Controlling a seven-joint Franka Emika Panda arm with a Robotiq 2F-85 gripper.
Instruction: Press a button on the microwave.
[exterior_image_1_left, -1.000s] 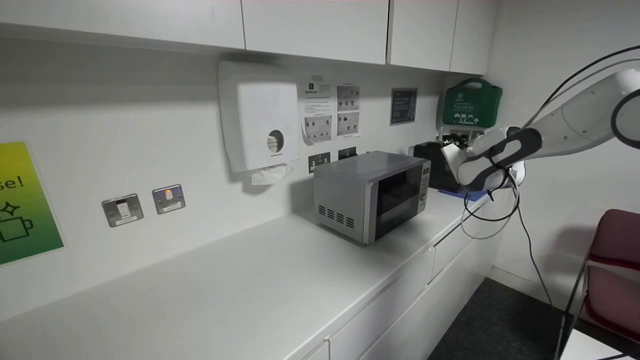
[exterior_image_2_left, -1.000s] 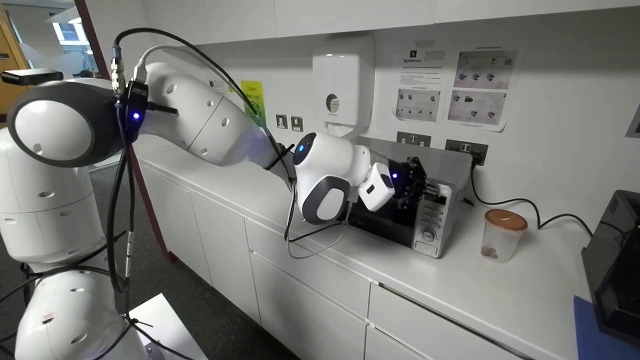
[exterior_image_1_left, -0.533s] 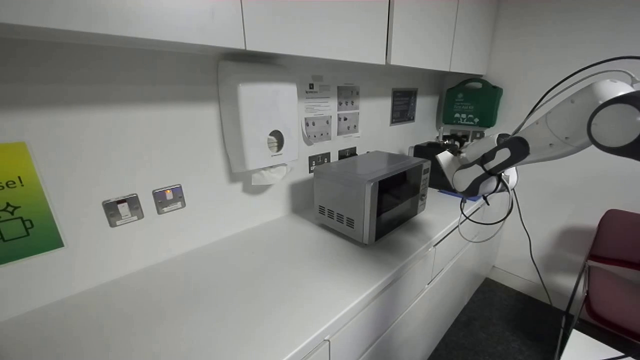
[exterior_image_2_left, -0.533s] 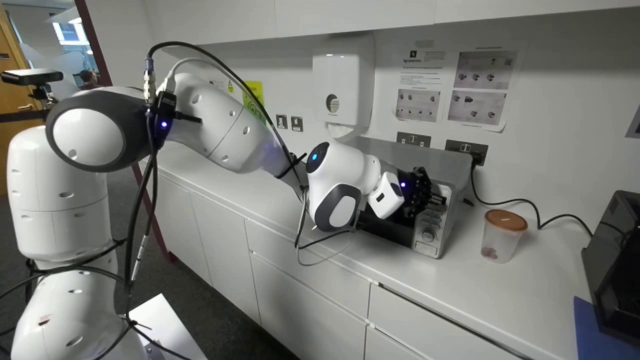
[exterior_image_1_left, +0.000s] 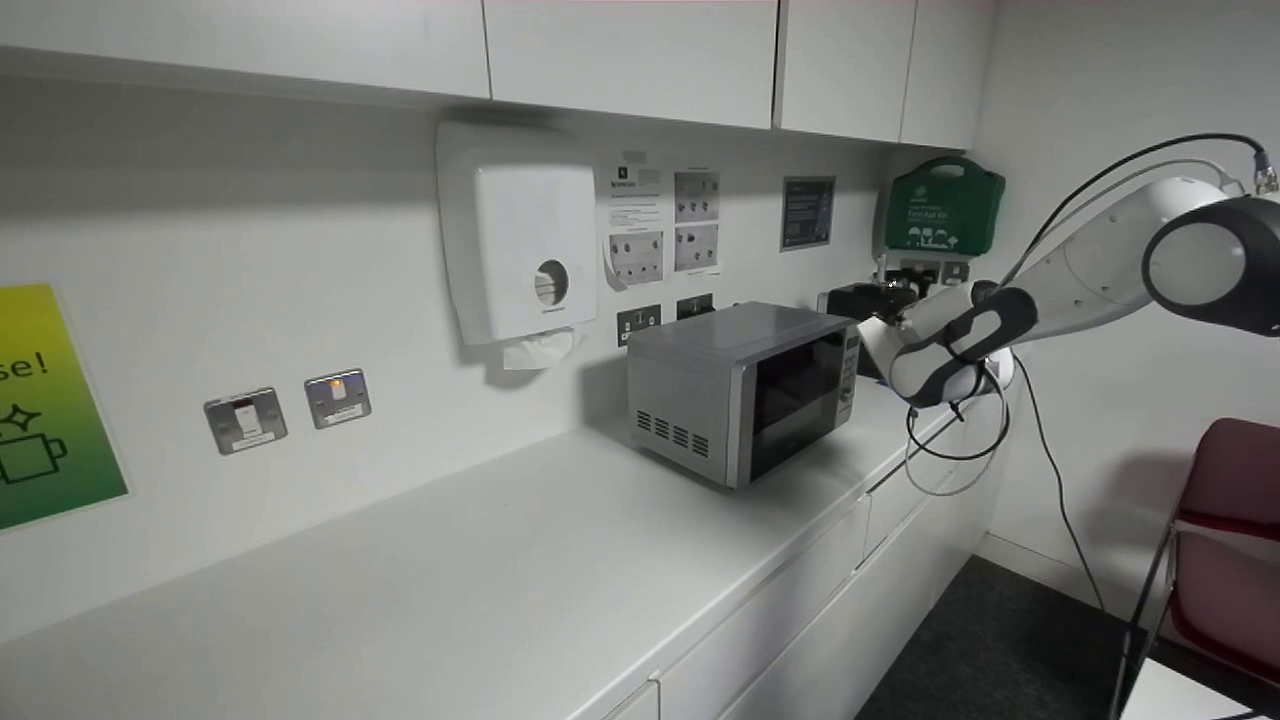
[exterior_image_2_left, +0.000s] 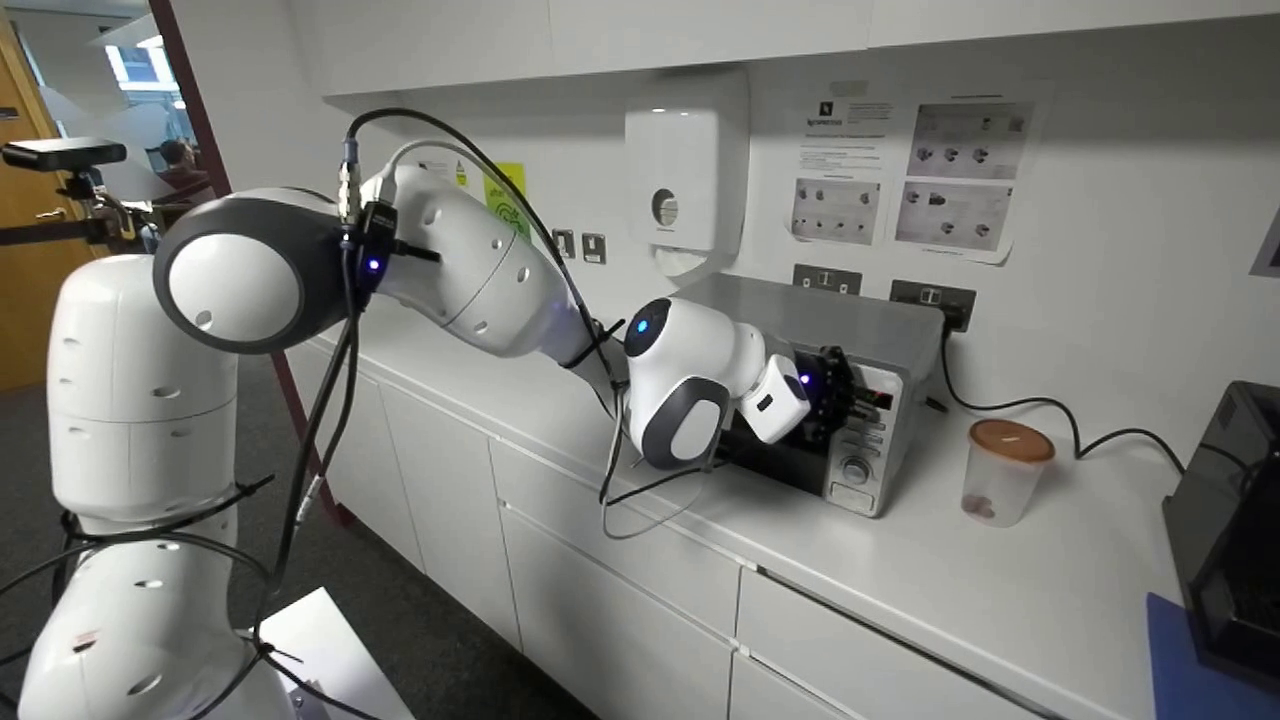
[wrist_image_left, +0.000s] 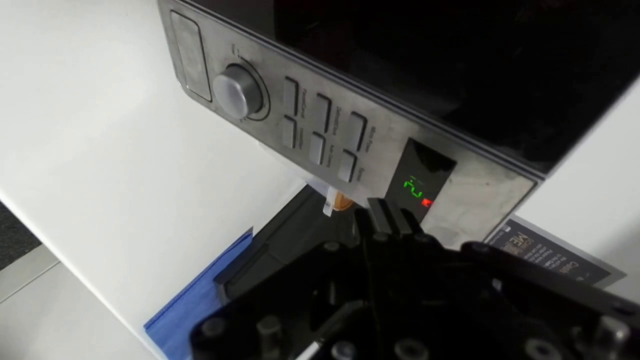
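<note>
The grey-silver microwave (exterior_image_1_left: 690, 390) stands on the counter in both exterior views (exterior_image_2_left: 840, 302). In the wrist view its control panel (wrist_image_left: 475, 192) shows a round knob (wrist_image_left: 237, 92), several grey buttons (wrist_image_left: 320, 112) and a lit display (wrist_image_left: 420, 175) with green and red marks. My gripper (wrist_image_left: 387, 217) is shut and empty. Its fingertips overlap the lower edge of the display in the wrist view, to the right of the buttons. In an exterior view the gripper (exterior_image_2_left: 868, 402) is in front of the panel's upper part, above the knob. I cannot tell whether the fingertips touch the panel.
A clear tub with an orange lid (exterior_image_2_left: 1010, 470) stands beside the microwave. A black machine (exterior_image_2_left: 1235, 530) and a blue cloth (exterior_image_2_left: 1190, 650) are farther along the counter (exterior_image_1_left: 400, 580). A white dispenser (exterior_image_1_left: 530, 240) hangs on the wall. Cables hang below the wrist.
The arm has moved lower and towards the microwave. The gripper has come down a little across the upper control panel. The microwave has not moved.
</note>
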